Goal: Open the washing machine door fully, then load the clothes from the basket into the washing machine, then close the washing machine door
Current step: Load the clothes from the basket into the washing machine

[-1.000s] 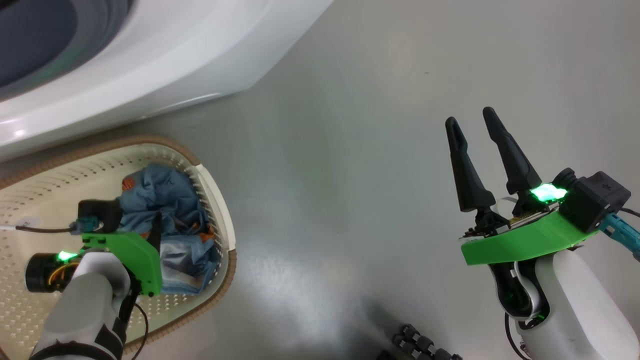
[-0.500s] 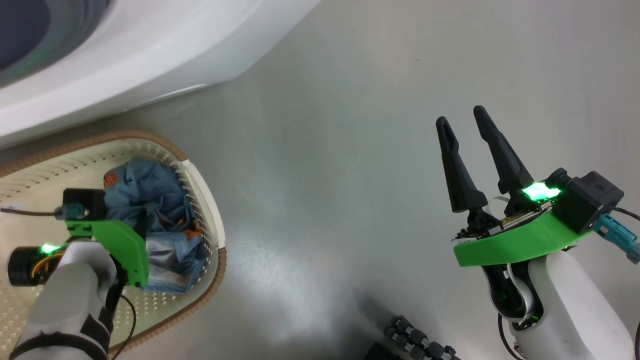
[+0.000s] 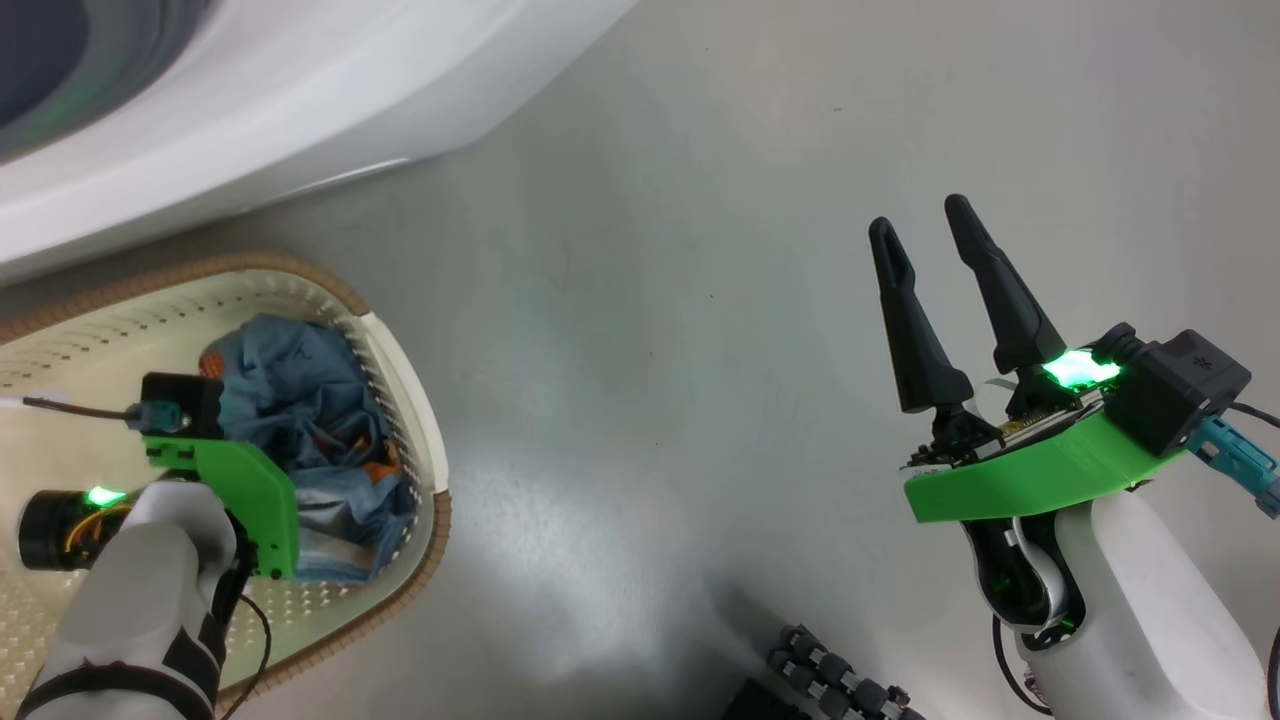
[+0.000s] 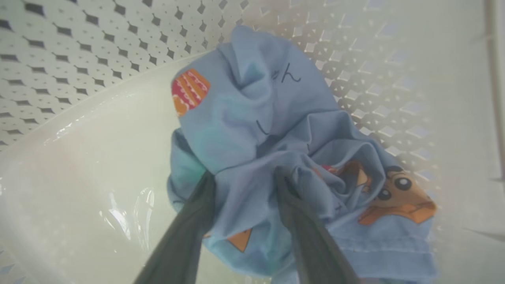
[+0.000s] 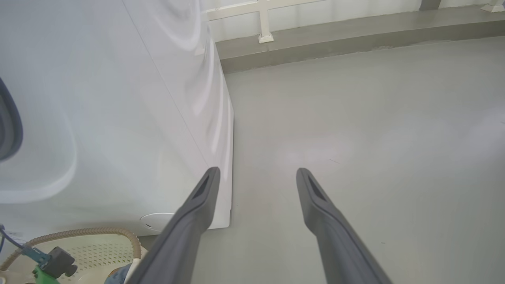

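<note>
The cream basket [image 3: 402, 372] with a brown rim stands on the floor at the lower left, below the white washing machine [image 3: 300, 90]. Light-blue clothes [image 3: 300, 400] with orange bear prints lie crumpled against its right wall. My left gripper [image 4: 244, 175] reaches down into the basket [image 4: 79, 59], open, its jaws astride a raised fold of the clothes [image 4: 256, 118] and its tips pressed into the cloth. My right gripper [image 3: 919, 217] hovers open and empty over bare floor at the right, also seen as right gripper [image 5: 257, 171]. The washing machine door is partly in view.
The washing machine's white front [image 5: 118, 98] rises left of my right gripper, the basket rim [image 5: 98, 232] at its foot. Grey floor [image 3: 650, 300] spreads between the arms. A low ledge [image 5: 355, 31] runs along the back. Black ribbed parts [image 3: 830, 685] sit at the bottom edge.
The head camera has shifted a little. My left arm has sunk lower into the basket, and its finger that showed above the cloth is now hidden. The right gripper holds its pose.
</note>
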Available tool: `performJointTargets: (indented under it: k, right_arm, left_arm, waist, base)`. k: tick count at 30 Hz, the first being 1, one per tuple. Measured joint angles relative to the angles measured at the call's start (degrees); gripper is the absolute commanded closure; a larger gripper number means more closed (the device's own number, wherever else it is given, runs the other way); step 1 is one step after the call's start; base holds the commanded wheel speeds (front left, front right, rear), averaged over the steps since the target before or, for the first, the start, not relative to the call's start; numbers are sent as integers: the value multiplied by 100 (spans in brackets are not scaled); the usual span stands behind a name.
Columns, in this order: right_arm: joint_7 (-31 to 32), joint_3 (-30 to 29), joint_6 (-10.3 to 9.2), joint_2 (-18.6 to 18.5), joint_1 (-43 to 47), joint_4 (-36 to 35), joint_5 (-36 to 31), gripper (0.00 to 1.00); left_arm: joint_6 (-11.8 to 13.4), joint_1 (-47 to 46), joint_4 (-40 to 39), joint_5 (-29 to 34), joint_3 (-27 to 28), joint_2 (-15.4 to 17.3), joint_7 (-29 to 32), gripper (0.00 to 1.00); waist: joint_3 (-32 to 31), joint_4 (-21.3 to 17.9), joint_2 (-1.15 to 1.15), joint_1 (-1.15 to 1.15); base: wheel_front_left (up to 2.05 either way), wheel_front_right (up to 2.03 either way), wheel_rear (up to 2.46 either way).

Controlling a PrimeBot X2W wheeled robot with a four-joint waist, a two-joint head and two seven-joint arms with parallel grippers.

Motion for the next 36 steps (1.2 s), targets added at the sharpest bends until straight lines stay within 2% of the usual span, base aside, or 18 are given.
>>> performJointTargets:
  k: [1,13,36]
  right_arm:
    - [0,0,0,0,0,0,0,0]
    - [0,0,0,-29,1,22,0,0]
    - [0,-147,0,-313,165,227,-5,0]
  left_arm:
    - [-19,0,-1,0,-12,-1,13,100]
    - [-79,9,0,-196,-76,-112,-67,100]
    - [-159,327,5,-734,-353,-691,-1056,100]
  waist:
    - [-5,5,0,0]
    - [-218,105,0,-1]
    - [-1080,718,0,-1]
  base:
    - [0,0,0]
    - [0,0,0]
    - [0,0,0]
